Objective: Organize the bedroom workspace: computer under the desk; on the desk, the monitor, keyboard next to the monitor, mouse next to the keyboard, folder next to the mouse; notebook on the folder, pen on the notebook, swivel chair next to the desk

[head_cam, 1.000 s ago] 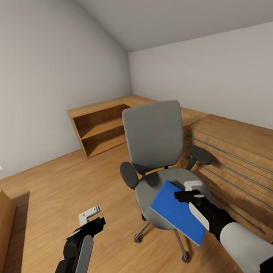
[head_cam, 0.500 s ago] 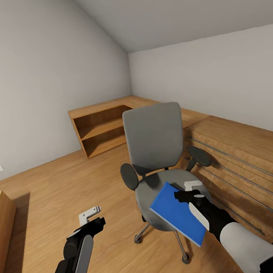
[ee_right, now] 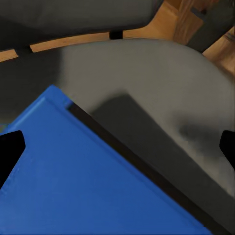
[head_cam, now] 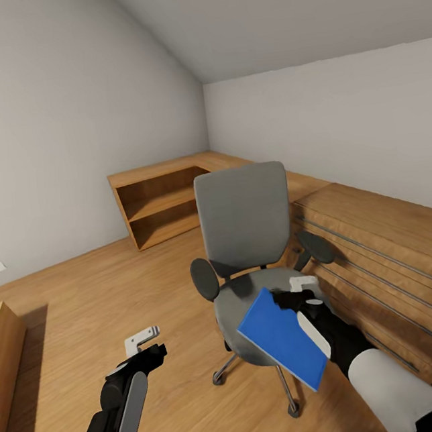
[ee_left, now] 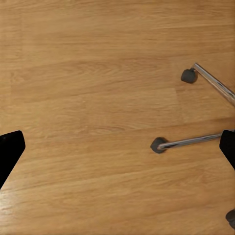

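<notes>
The right gripper (head_cam: 299,297) is open above the folder (head_cam: 279,336), which lies on the chair (head_cam: 249,239) seat. The left gripper (head_cam: 145,341) is hanging spread above the floor (head_cam: 85,306).

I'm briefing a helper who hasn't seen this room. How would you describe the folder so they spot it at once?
Find the grey swivel chair in the middle of the wooden floor, beside the long wooden dresser. On the front of its seat lies the folder, a flat bright-blue rectangle overhanging the edge, with the right hand at its far corner. Nothing else nearby is blue.
</notes>
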Robot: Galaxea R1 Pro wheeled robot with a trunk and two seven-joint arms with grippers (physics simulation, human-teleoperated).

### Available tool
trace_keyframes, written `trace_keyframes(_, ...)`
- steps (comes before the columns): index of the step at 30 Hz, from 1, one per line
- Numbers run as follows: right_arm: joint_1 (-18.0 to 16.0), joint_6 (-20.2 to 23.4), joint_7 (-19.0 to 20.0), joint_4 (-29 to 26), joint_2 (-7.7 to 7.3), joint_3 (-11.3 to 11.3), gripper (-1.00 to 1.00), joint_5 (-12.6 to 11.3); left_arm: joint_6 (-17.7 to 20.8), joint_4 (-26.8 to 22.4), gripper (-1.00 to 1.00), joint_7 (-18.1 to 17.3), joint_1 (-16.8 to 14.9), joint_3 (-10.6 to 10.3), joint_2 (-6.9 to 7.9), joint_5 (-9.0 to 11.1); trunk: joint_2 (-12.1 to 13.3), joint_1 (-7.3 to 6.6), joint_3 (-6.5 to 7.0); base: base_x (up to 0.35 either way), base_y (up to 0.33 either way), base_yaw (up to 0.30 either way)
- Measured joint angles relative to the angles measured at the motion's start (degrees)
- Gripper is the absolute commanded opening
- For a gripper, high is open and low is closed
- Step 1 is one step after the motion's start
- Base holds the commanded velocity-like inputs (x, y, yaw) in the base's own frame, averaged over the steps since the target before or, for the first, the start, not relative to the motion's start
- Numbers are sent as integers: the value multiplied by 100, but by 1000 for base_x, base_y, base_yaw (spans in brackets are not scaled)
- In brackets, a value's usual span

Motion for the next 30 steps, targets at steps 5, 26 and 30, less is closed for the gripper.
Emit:
trace_keyframes(5,290,549,-235,-995,-9,-2,100,-21,0,0,100,0,0,0,2,0,0,0,0,0,0,0)
trace_keyframes(26,1211,1253,-834,-2944,-2,23,100,-632,0,0,100,11,0,15,9,-9,0,0,0,0,0,0)
trace_keyframes(30,1216,1239,-830,-3011,-1,17,100,-625,0,0,100,12,0,16,9,-9,0,0,0,0,0,0)
